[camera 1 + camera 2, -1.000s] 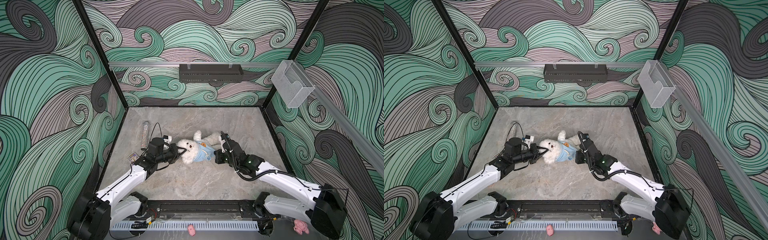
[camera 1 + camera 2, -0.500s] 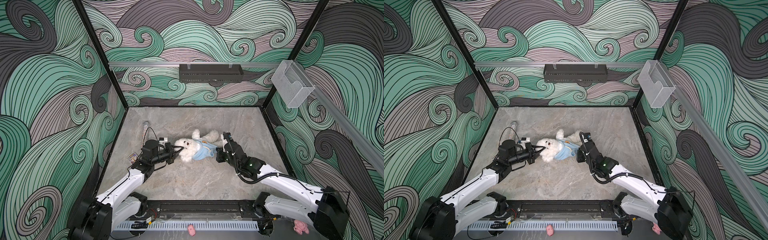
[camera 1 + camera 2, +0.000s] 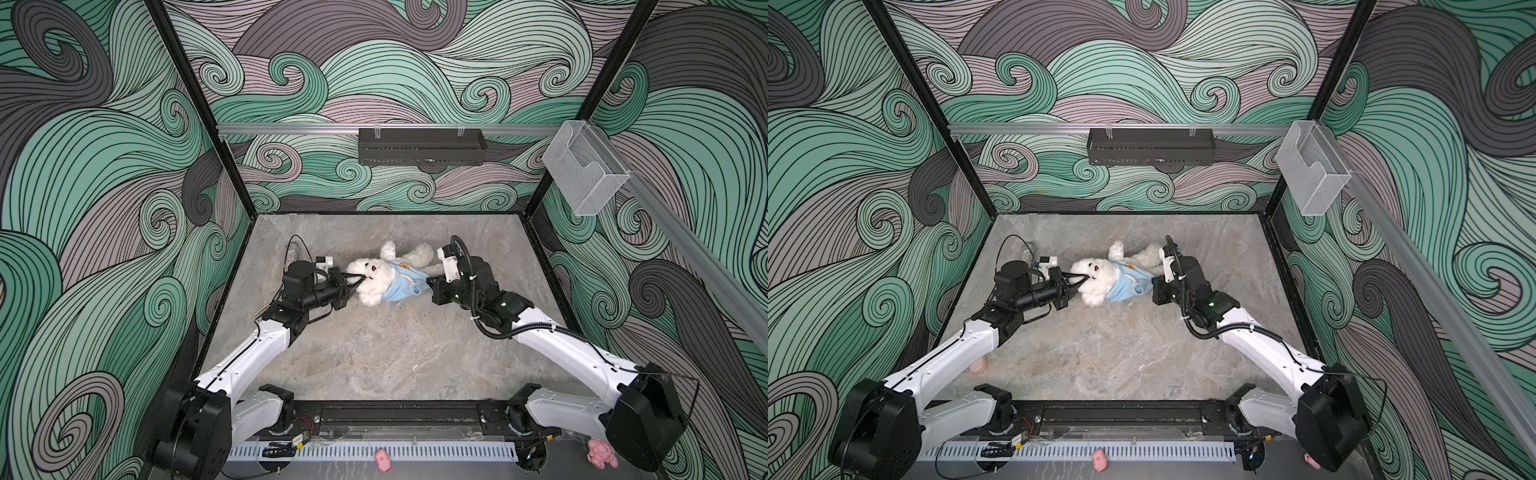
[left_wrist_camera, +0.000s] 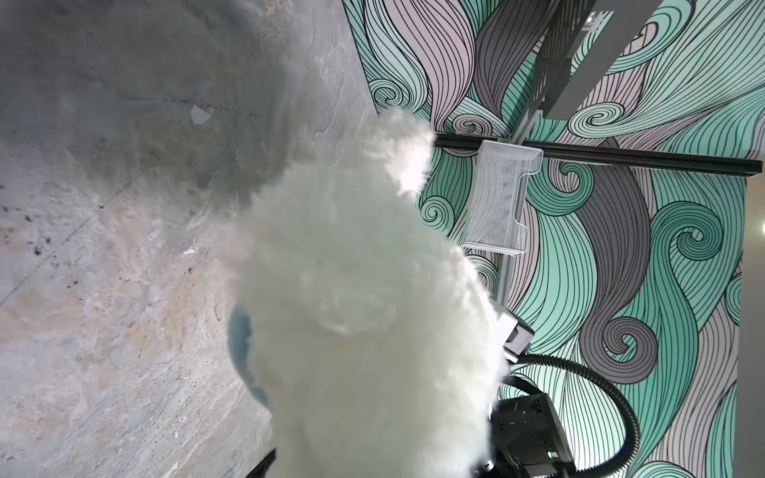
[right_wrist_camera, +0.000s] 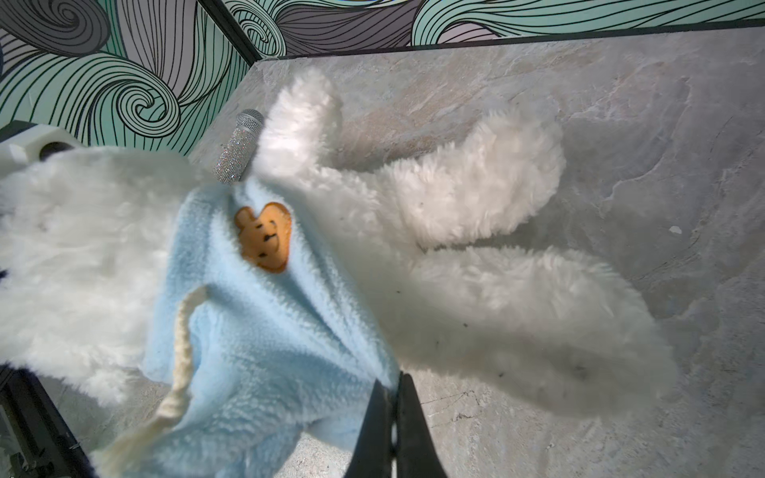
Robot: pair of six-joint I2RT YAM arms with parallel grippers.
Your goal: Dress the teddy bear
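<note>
While the teddy bear (image 3: 371,289) hangs above the counter (image 3: 395,357), my left pincer (image 3: 357,277) clamps its head fur; my right pincer (image 5: 393,387) pinches the blue shirt (image 5: 256,351) at its hem. Its 2 legs are bare.

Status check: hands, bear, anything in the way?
Left hand shut on teddy bear, at head. Right hand shut on blue hoodie hem. Glitter microphone nearby, not blocking.

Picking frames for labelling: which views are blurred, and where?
Left wrist view: the teddy bear fills the foreground, defocused and washed white. Right wrist view: blue garment soft near the lens, the bear's legs sharper. Both top views: sharp, evenly lit.
</note>
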